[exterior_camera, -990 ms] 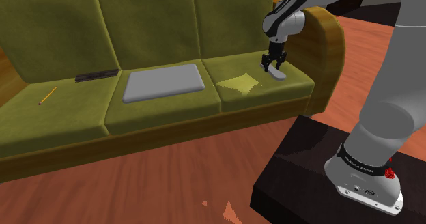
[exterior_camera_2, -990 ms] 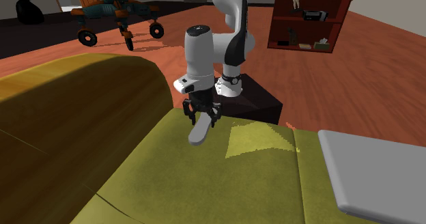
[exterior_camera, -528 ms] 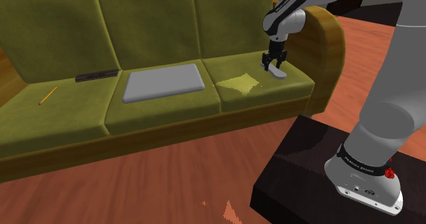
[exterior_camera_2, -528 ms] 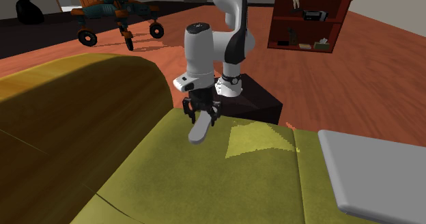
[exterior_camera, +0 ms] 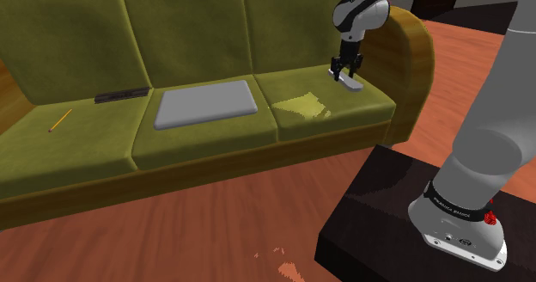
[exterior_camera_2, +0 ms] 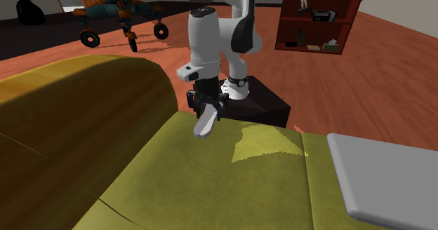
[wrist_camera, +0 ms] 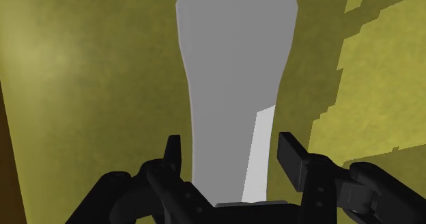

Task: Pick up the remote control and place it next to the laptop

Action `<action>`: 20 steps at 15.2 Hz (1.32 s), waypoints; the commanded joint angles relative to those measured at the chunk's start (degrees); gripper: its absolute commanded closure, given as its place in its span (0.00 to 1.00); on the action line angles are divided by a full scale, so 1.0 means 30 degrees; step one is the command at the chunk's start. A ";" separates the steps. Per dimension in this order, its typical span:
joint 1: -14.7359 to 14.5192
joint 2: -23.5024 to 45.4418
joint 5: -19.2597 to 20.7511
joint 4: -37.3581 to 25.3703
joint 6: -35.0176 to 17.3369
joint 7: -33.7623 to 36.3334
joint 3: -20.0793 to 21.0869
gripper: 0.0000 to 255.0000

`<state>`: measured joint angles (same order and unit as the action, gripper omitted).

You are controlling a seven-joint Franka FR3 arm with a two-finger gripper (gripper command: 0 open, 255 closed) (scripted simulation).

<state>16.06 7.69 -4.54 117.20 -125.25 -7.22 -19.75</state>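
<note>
Olive-green sofa [exterior_camera: 77,39] spans the shoulder view, and from its left we go. A yellow pencil [exterior_camera: 60,119] lies on the first cushion and a dark flat bar [exterior_camera: 120,95] sits against the backrest. Next comes the grey laptop [exterior_camera: 206,104], closed flat on the middle cushion. Off the laptop's three o'clock edge there's open cushion, with only a sunlit patch [exterior_camera: 301,106] on it. At two o'clock from that patch, the gripper [exterior_camera: 346,70] is clamped on the pale grey remote control [exterior_camera: 351,83], which hangs tilted, low over the last cushion. The brown armrest [exterior_camera: 414,48] stands near, at the remote's three o'clock. In the wrist view, both fingers [wrist_camera: 292,158] clasp the remote's narrow end. The dark stand [exterior_camera: 386,211] sits at five o'clock, well apart.
</note>
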 commanded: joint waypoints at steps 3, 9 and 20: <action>-0.0040 -0.0484 0.0243 -0.0494 0.0942 0.0178 -0.0034 1.00; -0.0080 -0.1070 0.0520 -0.1391 0.2382 0.0388 -0.0057 1.00; -0.2130 -0.0051 0.0466 -0.3134 0.3034 0.4192 0.1664 1.00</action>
<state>10.35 7.37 -3.19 108.24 -116.36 4.05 -15.28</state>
